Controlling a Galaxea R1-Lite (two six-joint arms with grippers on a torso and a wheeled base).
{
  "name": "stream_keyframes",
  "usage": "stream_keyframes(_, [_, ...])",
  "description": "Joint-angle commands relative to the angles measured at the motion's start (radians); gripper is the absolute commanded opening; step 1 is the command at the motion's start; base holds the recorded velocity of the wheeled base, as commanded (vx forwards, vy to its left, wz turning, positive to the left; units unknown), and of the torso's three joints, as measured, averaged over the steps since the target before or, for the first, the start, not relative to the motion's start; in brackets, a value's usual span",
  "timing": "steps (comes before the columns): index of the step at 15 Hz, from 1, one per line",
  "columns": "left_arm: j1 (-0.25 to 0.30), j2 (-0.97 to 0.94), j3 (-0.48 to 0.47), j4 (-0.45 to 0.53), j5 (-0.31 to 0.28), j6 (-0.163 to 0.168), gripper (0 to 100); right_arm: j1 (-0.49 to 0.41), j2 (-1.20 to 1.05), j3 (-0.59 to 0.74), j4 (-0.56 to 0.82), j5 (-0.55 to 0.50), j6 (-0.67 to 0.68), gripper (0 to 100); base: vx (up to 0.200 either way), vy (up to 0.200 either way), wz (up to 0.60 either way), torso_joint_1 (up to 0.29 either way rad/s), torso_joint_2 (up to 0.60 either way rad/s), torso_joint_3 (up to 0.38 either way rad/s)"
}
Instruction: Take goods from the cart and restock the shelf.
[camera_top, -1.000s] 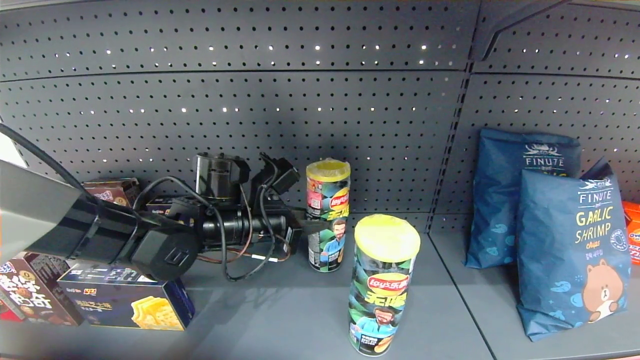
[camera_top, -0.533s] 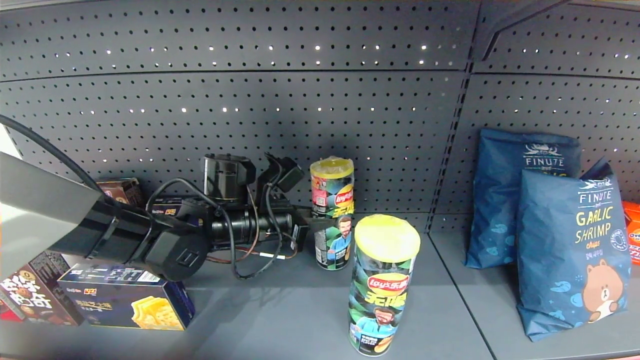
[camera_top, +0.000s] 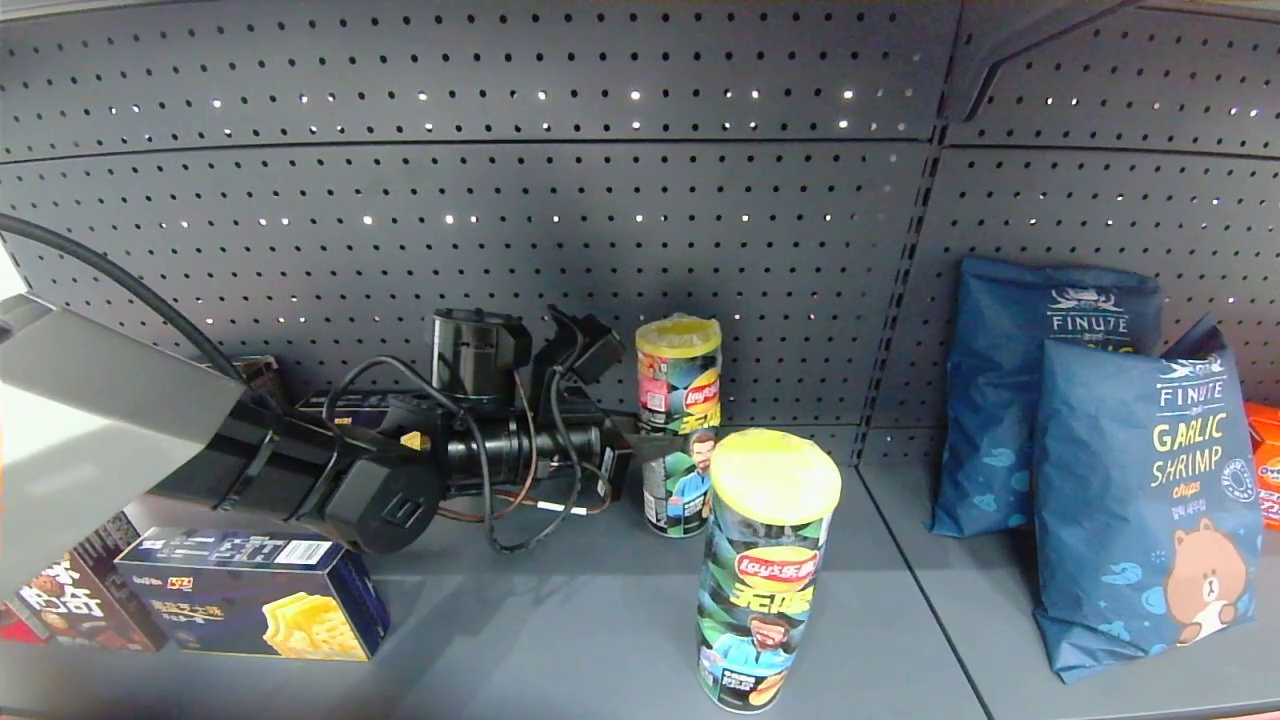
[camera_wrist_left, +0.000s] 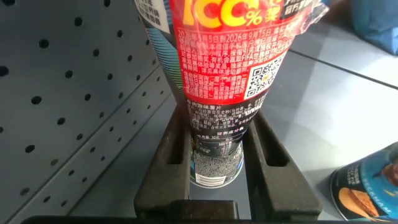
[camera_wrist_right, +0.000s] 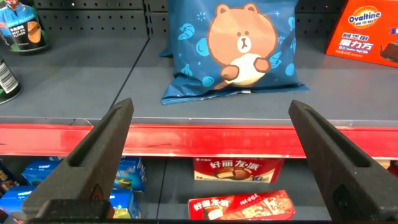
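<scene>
My left claw is clamped on the lower half of a chip can, which stands upright near the pegboard back wall of the shelf; I cannot tell whether its base touches the board. A second chip can stands nearer the front edge and to the right, covering part of the held one in the head view. To my left a blue cracker box lies beside a brown box, and my arm hides more boxes behind it. To the right, past the shelf joint, stand two blue chip bags, one behind the other, and one orange box. My right claw hangs with fingers wide apart before the shelf's red edge strip, facing the front bag. Two cans in all.
</scene>
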Motion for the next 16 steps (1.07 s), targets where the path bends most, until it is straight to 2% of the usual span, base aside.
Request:
stream_keyframes(1, [-0.001, 0.01, -0.002, 0.0, 0.0, -0.001, 0, 0.0, 0.001, 0.0, 0.0, 0.0, 0.0, 100, 0.0, 0.0, 0.0, 0.0, 0.0, 0.0])
stream_keyframes(10, [-0.015, 0.013, 0.027, -0.016, 0.0, 0.01, 0, 0.0, 0.001, 0.0, 0.0, 0.0, 0.0, 100, 0.0, 0.0, 0.0, 0.0, 0.0, 0.0])
stream_keyframes(11, [-0.015, 0.012, 0.038, -0.017, 0.0, 0.01, 100, 0.0, 0.001, 0.0, 0.0, 0.002, 0.0, 100, 0.0, 0.0, 0.0, 0.0, 0.0, 0.0])
stream_keyframes(16, [-0.015, 0.004, 0.062, -0.02, 0.001, 0.011, 100, 0.0, 0.001, 0.0, 0.0, 0.0, 0.0, 100, 0.0, 0.0, 0.0, 0.0, 0.0, 0.0])
